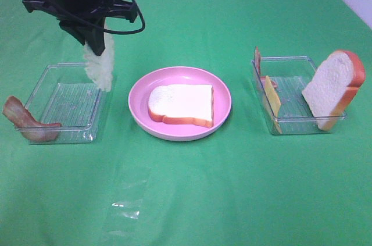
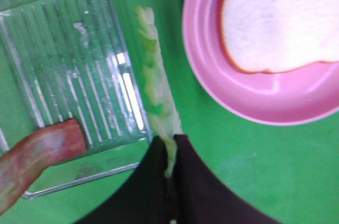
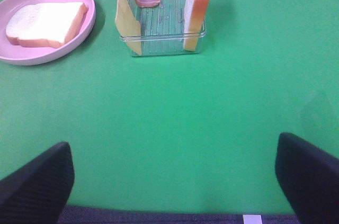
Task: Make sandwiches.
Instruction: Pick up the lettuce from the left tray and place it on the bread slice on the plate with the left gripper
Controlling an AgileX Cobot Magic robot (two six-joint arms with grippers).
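A white bread slice (image 1: 181, 104) with orange-brown crust lies flat on the round pink plate (image 1: 180, 74). My left gripper (image 1: 96, 45) is shut on a pale green lettuce leaf (image 1: 100, 68), which hangs over the right edge of the left clear tray (image 1: 70, 103), left of the plate. In the left wrist view the gripper (image 2: 169, 147) pinches the lettuce (image 2: 156, 86) between tray (image 2: 58, 65) and plate (image 2: 212, 75). A bacon strip (image 1: 23, 119) drapes over that tray's left corner. My right gripper (image 3: 172, 144) is open and empty, high over bare cloth; the exterior view does not show it.
The right clear tray (image 1: 293, 97) holds a leaning bread slice (image 1: 334, 86), yellow cheese (image 1: 273, 103) and a bacon strip (image 1: 257, 60). Green cloth covers the table. A clear plastic scrap (image 1: 125, 211) lies near the front.
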